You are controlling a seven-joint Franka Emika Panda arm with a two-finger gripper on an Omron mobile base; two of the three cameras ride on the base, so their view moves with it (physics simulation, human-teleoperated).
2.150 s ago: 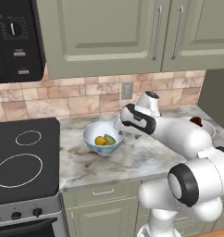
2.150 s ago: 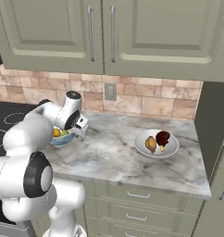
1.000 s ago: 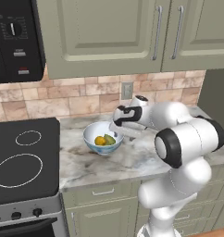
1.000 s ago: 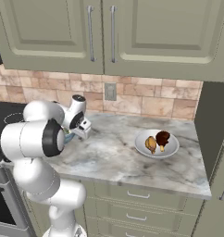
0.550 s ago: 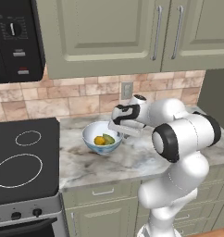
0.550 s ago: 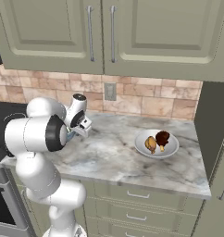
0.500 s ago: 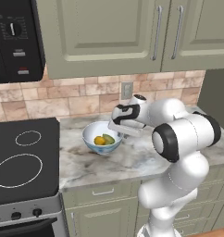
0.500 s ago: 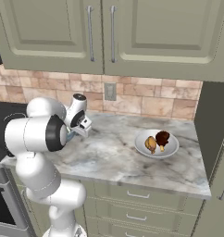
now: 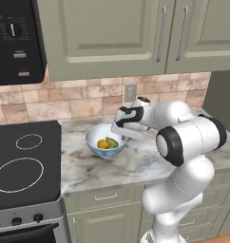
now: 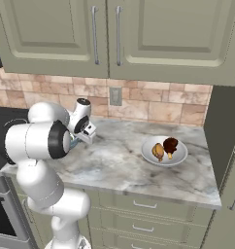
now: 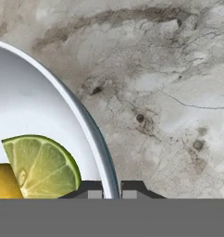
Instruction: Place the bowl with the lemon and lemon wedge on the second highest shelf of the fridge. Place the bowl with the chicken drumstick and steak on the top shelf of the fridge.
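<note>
your gripper (image 11: 112, 190) pinches the rim of the bowl with the lemon and lemon wedge (image 9: 105, 140) on the counter (image 9: 136, 161) beside the stove (image 9: 22, 166); lemon wedge (image 11: 42, 166) sits inside by lemon (image 11: 3, 180).

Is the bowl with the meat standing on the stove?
No, the bowl with the meat stands on the marble counter, near the right end, far from the stove.

On the counter (image 9: 136, 163), the bowl with the lemon and lemon wedge (image 9: 105, 141) sits just right of the stovetop (image 9: 22, 161). The lemon (image 9: 103, 144) lies left of the lemon wedge (image 9: 112, 142) inside it. The gripper (image 11: 111, 190) straddles the bowl's right rim. The bowl with the chicken drumstick and steak (image 10: 164, 151) stands well apart toward the counter's right end, under the cabinets (image 10: 139, 34).
</note>
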